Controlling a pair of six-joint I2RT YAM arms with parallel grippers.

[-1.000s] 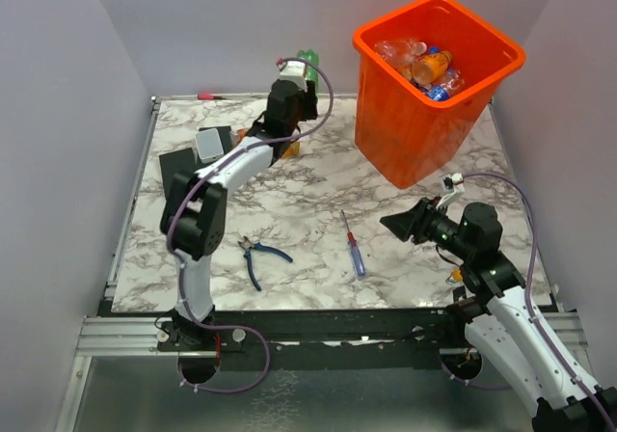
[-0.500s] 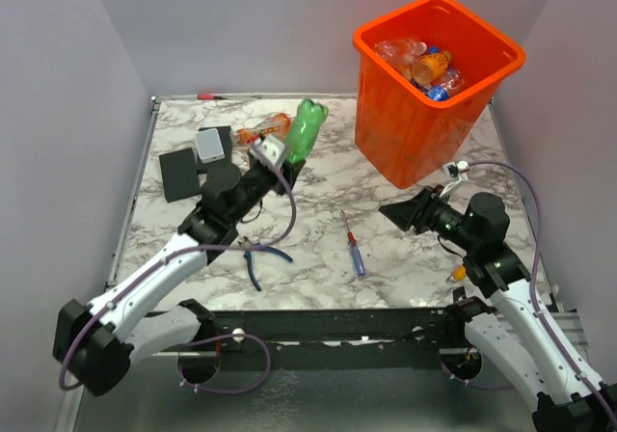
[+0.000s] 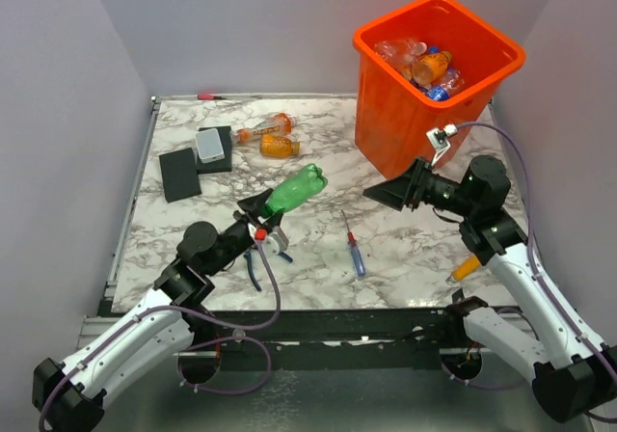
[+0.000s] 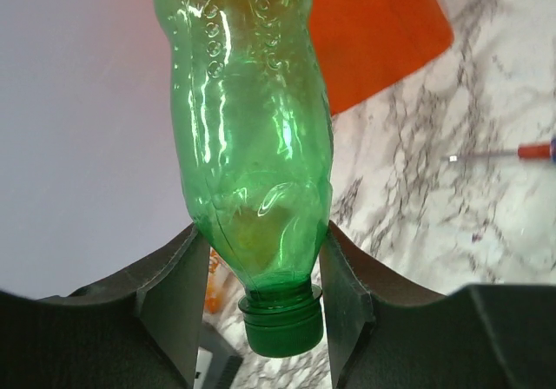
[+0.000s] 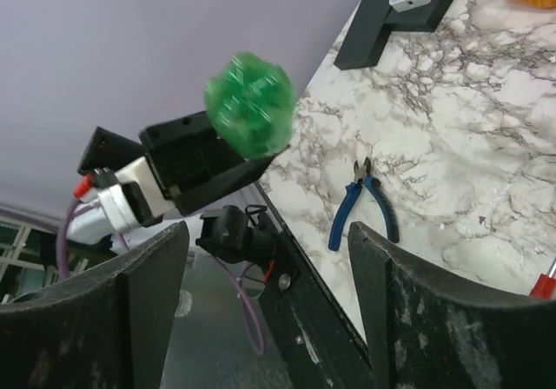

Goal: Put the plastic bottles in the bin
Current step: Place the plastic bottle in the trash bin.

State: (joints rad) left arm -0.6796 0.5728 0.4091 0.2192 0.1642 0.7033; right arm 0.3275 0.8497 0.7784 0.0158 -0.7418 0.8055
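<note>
Nearest the arms, the left hand (image 3: 262,216) is closed on a green bottle (image 3: 295,189), which is gripped at the shoulder just above its green cap. In the left wrist view a finger (image 4: 169,298) is pressed to each side of the narrowing body. The bottle is held raised over the near-left part of the desk (image 3: 318,162). Its long axis runs from near left to far right, with the cap at the hand and the base aimed towards the bin (image 3: 366,41). In the right wrist view that base is seen end-on.

Just beside the left hand, blue-handled pliers (image 3: 258,256) lie flat on the desk. A blue-and-red screwdriver (image 3: 353,247) lies a little to their right, with its shaft pointing away from the arms. At the near-right edge an orange bottle (image 3: 464,266) is seen beside the right arm, lying on a slant and partly hidden.

Farther in, the right hand (image 3: 381,194) is held spread open with nothing between its fingers. It is pointed left towards the green bottle and is apart from it.

At the far left two bottles (image 3: 265,126) lie on their sides close together, with long axes running roughly left to right, next to two black blocks (image 3: 181,174).

The orange bin stands at the far right corner. Several bottles (image 3: 431,66) are heaped inside it.
</note>
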